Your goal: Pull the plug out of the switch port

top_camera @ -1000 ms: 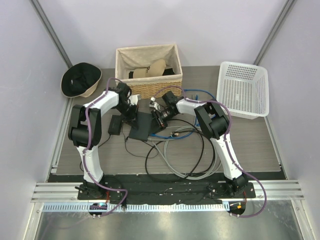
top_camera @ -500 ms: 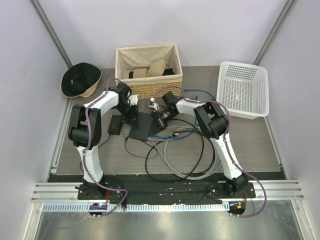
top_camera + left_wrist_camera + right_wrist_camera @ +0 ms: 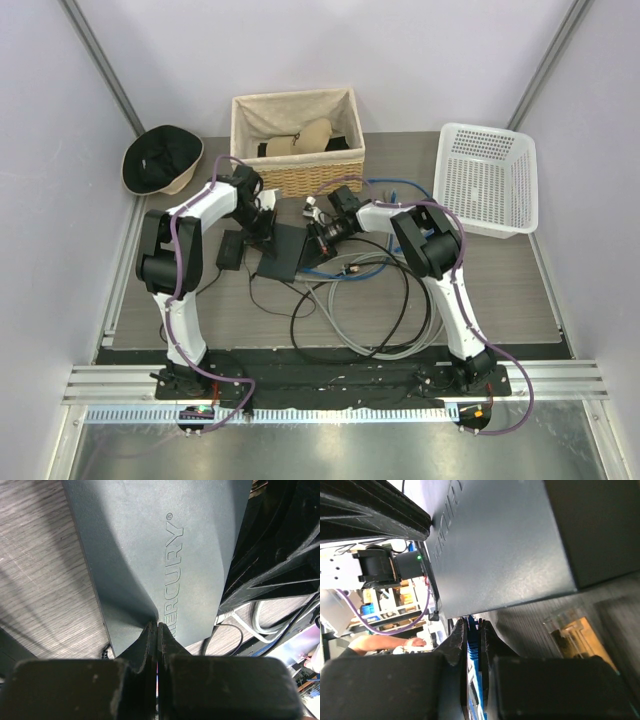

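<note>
The left gripper (image 3: 156, 626) is held shut, tips against the switch (image 3: 165, 540). The blue plug (image 3: 473, 650) is pinched by the right gripper (image 3: 472, 625).

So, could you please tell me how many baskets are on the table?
2: a cloth-lined wicker basket at back centre; a white plastic mesh basket at back right.

Bench (image 3: 520, 290), grey wood-grain.
- Far edge, middle: lined wicker basket (image 3: 300, 178).
- Far right corner: white plastic basket (image 3: 482, 231).
- Far left corner: black-and-tan hat (image 3: 163, 160).
- Centre: flat black box (image 3: 284, 252) marked MERCURY, with a small black power brick (image 3: 231, 250) just to its left.
- Also at centre: blue cable (image 3: 318, 270), and grey and black cable coils (image 3: 365, 265) running toward the near edge.
</note>
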`<state>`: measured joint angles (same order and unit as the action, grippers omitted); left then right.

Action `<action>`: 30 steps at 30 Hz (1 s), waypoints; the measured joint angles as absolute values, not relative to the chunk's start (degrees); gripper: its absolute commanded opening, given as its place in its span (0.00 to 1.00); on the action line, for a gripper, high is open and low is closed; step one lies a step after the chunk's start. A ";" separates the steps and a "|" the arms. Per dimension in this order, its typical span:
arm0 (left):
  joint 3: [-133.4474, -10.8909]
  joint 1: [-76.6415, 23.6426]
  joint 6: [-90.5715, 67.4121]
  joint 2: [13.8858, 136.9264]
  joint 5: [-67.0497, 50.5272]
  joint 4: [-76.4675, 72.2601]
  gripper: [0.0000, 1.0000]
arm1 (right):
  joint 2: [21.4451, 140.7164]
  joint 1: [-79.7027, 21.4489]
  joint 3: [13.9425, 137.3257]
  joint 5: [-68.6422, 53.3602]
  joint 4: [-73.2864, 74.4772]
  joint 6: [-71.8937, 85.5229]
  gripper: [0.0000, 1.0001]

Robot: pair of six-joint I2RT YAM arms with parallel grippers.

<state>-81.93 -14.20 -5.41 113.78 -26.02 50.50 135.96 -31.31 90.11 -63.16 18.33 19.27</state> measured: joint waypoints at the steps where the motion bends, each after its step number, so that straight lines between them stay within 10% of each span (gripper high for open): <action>1: -81.93 -14.20 -5.37 113.78 -26.00 50.48 0.00 | 136.07 -31.27 90.19 -63.48 18.26 19.44 0.02; 30: -82.04 -14.61 -4.16 113.58 -25.96 50.78 0.00 | 128.49 -22.85 83.00 -57.32 24.36 8.27 0.01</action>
<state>-82.04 -14.61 -4.16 113.58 -25.96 50.78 128.49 -22.85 83.00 -57.32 24.36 8.27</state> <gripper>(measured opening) 0.009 0.103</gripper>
